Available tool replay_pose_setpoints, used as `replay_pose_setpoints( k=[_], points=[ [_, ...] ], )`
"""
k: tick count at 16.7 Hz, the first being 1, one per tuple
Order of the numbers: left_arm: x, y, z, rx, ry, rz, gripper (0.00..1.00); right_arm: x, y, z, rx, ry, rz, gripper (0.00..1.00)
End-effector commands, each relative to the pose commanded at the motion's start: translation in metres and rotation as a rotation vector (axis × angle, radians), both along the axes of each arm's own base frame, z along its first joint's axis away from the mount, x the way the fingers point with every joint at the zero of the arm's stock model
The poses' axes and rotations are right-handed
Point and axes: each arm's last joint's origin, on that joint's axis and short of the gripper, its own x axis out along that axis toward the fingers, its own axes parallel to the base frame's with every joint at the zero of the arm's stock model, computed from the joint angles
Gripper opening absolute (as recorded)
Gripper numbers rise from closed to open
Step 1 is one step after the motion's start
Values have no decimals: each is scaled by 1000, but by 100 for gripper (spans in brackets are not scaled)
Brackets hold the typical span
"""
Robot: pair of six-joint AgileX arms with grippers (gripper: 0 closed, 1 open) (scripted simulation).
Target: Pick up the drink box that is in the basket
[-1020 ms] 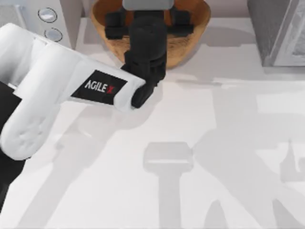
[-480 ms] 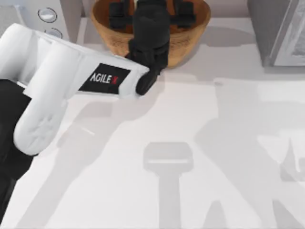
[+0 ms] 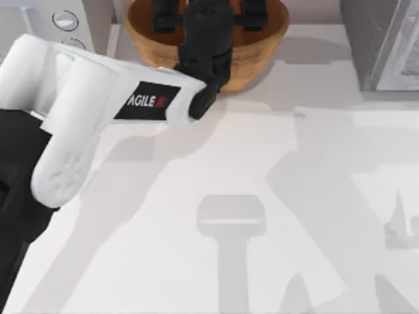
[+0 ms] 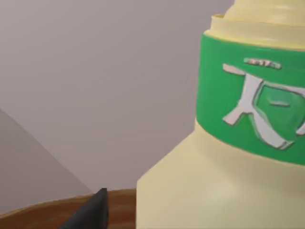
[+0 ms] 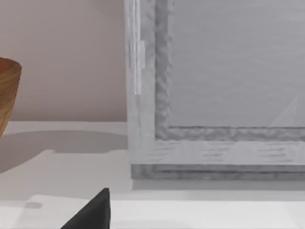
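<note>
One second on, the left arm [image 3: 98, 98] reaches farther toward the back of the table [image 3: 275, 196] than it did. Its left gripper [image 3: 208, 10] now hangs inside the rim of the basket [image 3: 265, 62] instead of at the near wall. I judge this to be the closing approach, with the grasp not yet made.

From the left wrist, a pale yellow container with a green band and white lettering [image 4: 224, 157] stands very near the camera, and the brown basket rim [image 4: 43, 212] runs below it. It stands in the basket, but its green band does not look like a drink box's print, so I cannot tell whether it is the drink box. From above, the arm's black wrist covers the basket's contents. Whether the left gripper is open or closed, and whether it holds anything, I cannot tell.

A white appliance with round knobs [image 3: 62, 23] stands just left of the basket, close to the arm's elbow. A grey cabinet [image 3: 383, 39] stands well to the right. The basket's high wall and the near container are what could snag the approach. The right arm is parked, its wrist camera facing that grey cabinet [image 5: 214, 86].
</note>
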Motion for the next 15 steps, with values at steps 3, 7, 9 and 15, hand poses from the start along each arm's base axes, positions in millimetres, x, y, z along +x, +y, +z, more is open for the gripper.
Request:
replay_pose_setpoints(
  k=[3, 7, 9, 15],
  points=[
    [0, 0, 0, 0, 0, 0, 77, 0, 0, 0, 0, 0, 0, 100],
    [0, 0, 0, 0, 0, 0, 47, 0, 0, 0, 0, 0, 0, 100],
    [0, 0, 0, 0, 0, 0, 32, 0, 0, 0, 0, 0, 0, 100],
    [0, 0, 0, 0, 0, 0, 0, 0, 0, 0, 0, 0, 0, 100]
  ],
)
